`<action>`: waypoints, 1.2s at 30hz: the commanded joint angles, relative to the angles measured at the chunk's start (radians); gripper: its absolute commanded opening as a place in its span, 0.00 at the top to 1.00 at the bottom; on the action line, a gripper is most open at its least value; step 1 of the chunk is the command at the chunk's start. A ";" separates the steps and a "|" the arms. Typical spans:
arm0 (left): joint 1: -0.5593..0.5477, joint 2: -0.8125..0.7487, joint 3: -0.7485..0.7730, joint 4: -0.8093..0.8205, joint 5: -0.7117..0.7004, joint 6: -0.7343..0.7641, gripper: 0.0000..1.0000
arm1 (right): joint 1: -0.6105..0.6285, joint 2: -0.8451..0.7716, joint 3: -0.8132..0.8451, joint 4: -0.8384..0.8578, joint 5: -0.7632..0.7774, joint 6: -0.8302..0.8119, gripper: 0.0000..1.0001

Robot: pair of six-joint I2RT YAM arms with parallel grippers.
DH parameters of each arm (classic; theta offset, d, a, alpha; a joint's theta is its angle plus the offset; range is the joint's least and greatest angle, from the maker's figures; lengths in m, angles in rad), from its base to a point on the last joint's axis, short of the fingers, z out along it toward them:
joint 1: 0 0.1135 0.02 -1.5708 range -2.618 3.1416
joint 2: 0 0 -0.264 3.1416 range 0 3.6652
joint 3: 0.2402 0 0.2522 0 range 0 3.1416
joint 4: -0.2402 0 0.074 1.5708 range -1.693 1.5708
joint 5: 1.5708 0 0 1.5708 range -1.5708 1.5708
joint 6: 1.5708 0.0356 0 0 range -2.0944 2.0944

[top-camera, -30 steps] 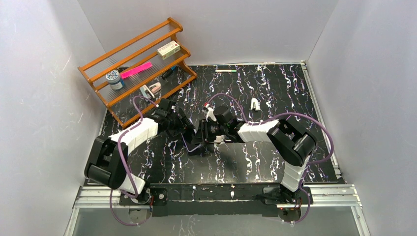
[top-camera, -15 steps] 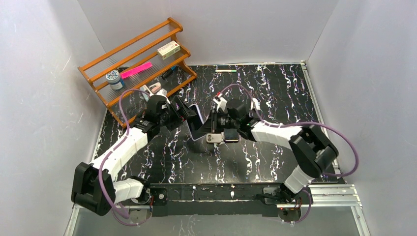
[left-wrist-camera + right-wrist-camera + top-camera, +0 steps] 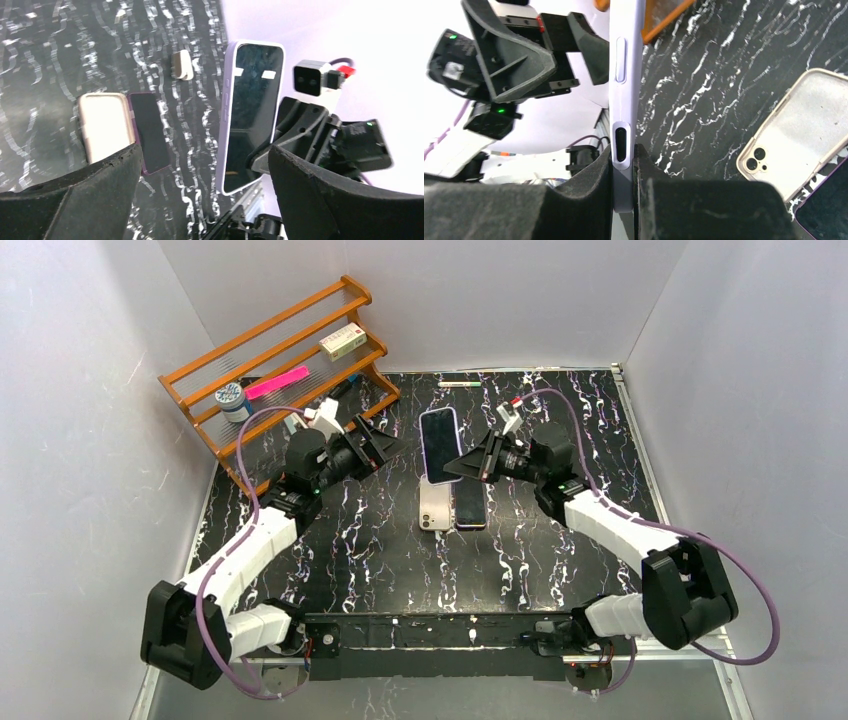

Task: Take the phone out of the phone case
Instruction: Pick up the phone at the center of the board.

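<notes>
My right gripper [image 3: 460,466] is shut on the lower edge of a lavender phone case [image 3: 440,443] and holds it upright above the table. In the right wrist view the jaws [image 3: 624,167] pinch the case's thin side [image 3: 625,60]. Its dark face [image 3: 250,110] is turned to the left wrist camera; I cannot tell whether that is a phone screen. My left gripper [image 3: 379,444] is open and empty, left of the case, not touching it; it also shows in its wrist view [image 3: 204,156]. A beige phone [image 3: 434,506] lies back up beside a dark purple-rimmed one [image 3: 470,505].
A wooden rack [image 3: 282,375] stands at the back left with a pink item, a small box and a jar. A pen [image 3: 460,384] lies at the table's far edge. A small white object [image 3: 182,65] lies on the marbled black table [image 3: 560,570].
Both arms have risen and drawn apart. The right gripper has lifted the lavender case up and back. The left gripper has moved up, open. The two phones on the table are now uncovered.
</notes>
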State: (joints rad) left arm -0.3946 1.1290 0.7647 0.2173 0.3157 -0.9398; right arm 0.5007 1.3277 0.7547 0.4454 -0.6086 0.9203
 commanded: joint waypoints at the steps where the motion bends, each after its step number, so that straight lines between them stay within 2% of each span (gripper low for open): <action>1: 0.002 0.065 0.016 0.231 0.140 -0.085 0.07 | -0.061 -0.065 0.019 0.192 -0.182 0.068 0.99; 5: -0.005 0.136 0.044 0.371 0.224 -0.154 0.07 | -0.086 -0.059 0.066 0.194 -0.274 0.073 0.99; 12: -0.015 0.219 0.140 0.436 0.303 -0.154 0.10 | -0.090 -0.026 0.134 0.219 -0.363 0.091 0.99; 18: -0.023 0.277 0.198 0.501 0.360 -0.172 0.22 | -0.090 0.007 0.161 0.267 -0.404 0.120 0.99; 28: -0.044 0.327 0.234 0.553 0.424 -0.201 0.62 | -0.090 0.070 0.219 0.282 -0.445 0.120 0.99; 33: -0.044 0.317 0.236 0.565 0.381 -0.207 0.97 | -0.090 0.093 0.253 0.232 -0.439 0.071 0.99; 34: -0.044 0.314 0.233 0.566 0.363 -0.211 1.00 | -0.090 0.089 0.258 0.211 -0.425 0.054 0.98; 36: -0.044 0.308 0.224 0.567 0.316 -0.227 1.00 | -0.090 0.079 0.255 0.176 -0.393 0.021 0.88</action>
State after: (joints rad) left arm -0.4320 1.4555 0.9703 0.7803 0.6945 -1.1633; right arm 0.4080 1.4330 0.9394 0.5999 -1.0500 1.0187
